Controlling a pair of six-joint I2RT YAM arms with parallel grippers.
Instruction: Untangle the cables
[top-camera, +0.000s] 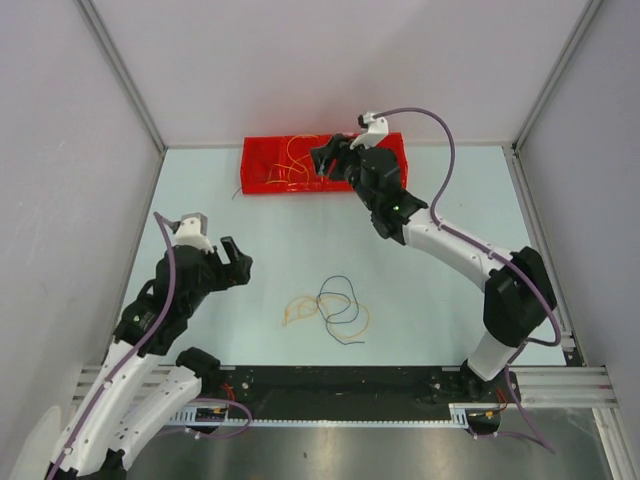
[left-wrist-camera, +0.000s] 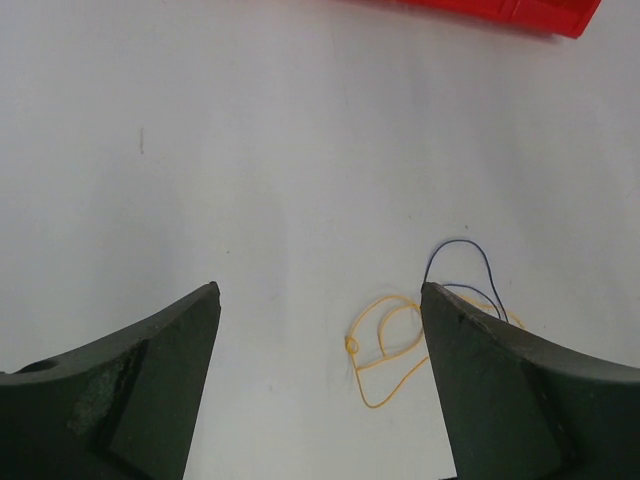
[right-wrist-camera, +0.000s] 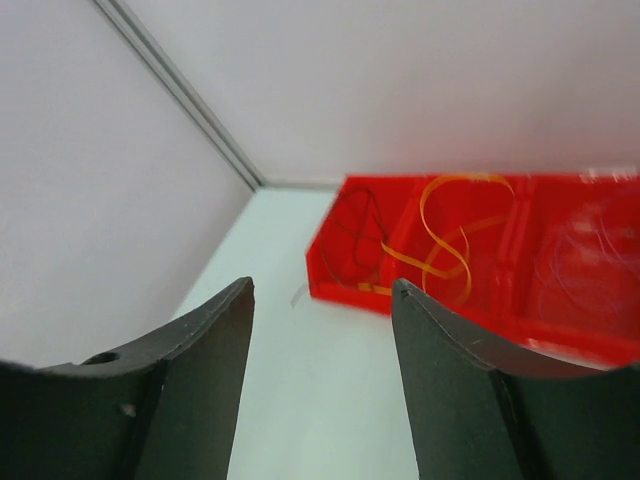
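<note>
Left claw (top-camera: 237, 260): jaws wide apart, empty, toward the counter's (top-camera: 290, 235) left edge; I judge it is waiting.
Cables (top-camera: 328, 308): yellow and navy loops, tangled, mid near edge.
Bin (top-camera: 262, 187): far edge, holds more cables.
Right claw (top-camera: 325, 160): apart, empty, over the bin; I judge it is there to fetch.

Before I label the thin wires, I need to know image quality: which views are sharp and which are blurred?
Top external: even light, faint shadows, table cables sharp. Left wrist: crisp on the yellow cable, fingers dark. Right wrist: soft, the tray smeared toward the right, its orange cable yet legible.
</note>
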